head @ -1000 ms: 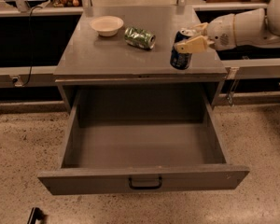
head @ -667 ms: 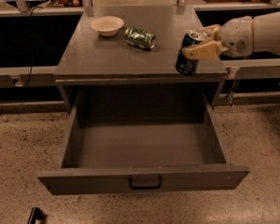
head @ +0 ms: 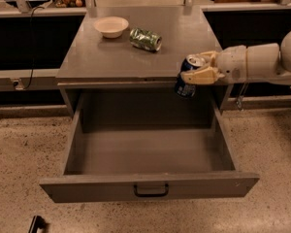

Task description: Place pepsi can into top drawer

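Gripper (head: 198, 68): at the right front edge of the table (head: 102, 62), clenched on the pepsi can (head: 185, 85); pepsi can: lifted clear of the tabletop, tilted, hanging just past the edge above the rear right of the top drawer (head: 87, 188); top drawer: pulled open, nothing inside; bowl (head: 111, 26) and green can (head: 145, 39), the latter on its side: on the table, well apart from the gripper; done: pickup; left, by judgement: lowering into the drawer, then release.
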You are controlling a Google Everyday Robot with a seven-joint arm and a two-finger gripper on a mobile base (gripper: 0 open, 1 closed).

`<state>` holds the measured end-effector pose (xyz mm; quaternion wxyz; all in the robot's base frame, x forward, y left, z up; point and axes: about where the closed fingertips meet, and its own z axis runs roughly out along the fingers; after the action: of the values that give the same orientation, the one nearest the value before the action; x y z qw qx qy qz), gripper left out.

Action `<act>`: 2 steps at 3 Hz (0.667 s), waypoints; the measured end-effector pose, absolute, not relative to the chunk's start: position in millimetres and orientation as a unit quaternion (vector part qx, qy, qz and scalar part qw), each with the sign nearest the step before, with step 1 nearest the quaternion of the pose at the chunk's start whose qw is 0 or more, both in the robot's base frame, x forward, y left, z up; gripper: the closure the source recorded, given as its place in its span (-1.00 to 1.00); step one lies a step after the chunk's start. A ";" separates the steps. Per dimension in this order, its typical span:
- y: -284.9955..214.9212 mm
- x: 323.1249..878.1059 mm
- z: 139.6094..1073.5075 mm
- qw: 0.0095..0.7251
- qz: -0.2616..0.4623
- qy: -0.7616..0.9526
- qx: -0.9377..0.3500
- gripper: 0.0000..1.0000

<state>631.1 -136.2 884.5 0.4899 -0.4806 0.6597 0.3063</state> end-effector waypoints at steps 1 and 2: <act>-116.5 628.4 833.0 0.495 0.311 0.639 -0.500 0.65; -118.7 618.8 786.3 0.484 0.301 0.634 -0.523 0.18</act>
<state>618.8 -118.7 786.3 0.4836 -0.5229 0.6339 0.3014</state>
